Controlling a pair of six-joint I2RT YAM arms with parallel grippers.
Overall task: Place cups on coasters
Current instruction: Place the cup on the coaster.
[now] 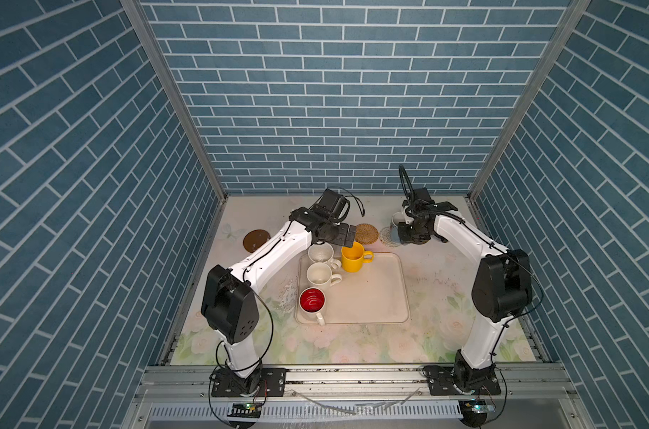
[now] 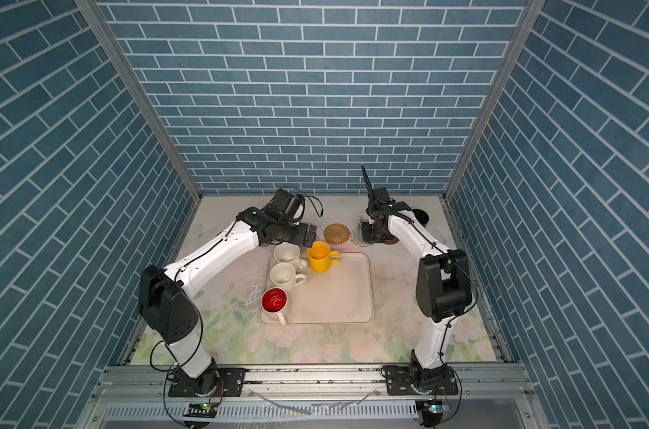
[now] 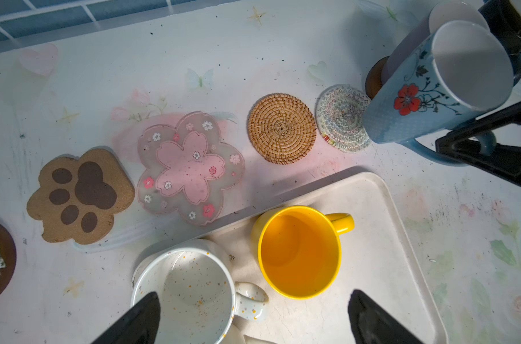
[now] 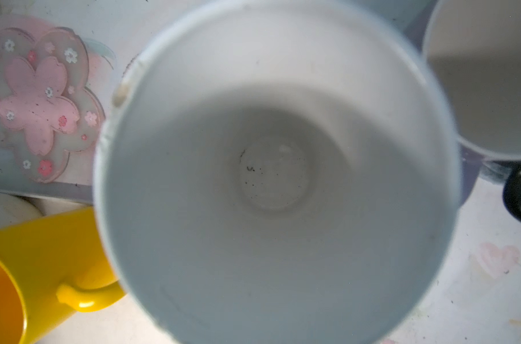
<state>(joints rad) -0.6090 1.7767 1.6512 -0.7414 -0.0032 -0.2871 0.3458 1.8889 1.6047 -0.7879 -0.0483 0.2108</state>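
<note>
— Nearest the arm bases, what stands on the tray [image 1: 371, 297]?
— Four mugs, none yet placed. Item one, red-lined mug [image 1: 312, 301]. Behind it, plain cream mug [image 1: 318, 275]. Then speckled cream mug [image 1: 320, 253] beside yellow mug [image 1: 352, 257].
— Left gripper [image 1: 347, 236]?
— Jaws spread wide, holding nothing, hovering over the speckled and yellow mugs.
— Coaster row beyond the tray?
— Four bare: brown disc [image 1: 257, 240], paw coaster [image 3: 80, 195], pink flower coaster [image 3: 190, 166], rattan coaster [image 1: 367, 233]. The fifth, pale woven coaster [image 3: 339, 119], has the light blue mug [image 3: 432, 98] over its edge, with the handle pinched in the closed right gripper [image 1: 407, 237]. Whether the base rests on the coaster: cannot tell.
— Farthest?
— Lavender mug [image 4: 485, 74], on what looks like a second brown disc [image 3: 374, 79]. Black mug [image 2: 421, 215] is to the right of it, and its coaster is hidden.
— Tally?
— By my reckoning, two delivered and one being set. Four mugs and four coasters are outstanding.
</note>
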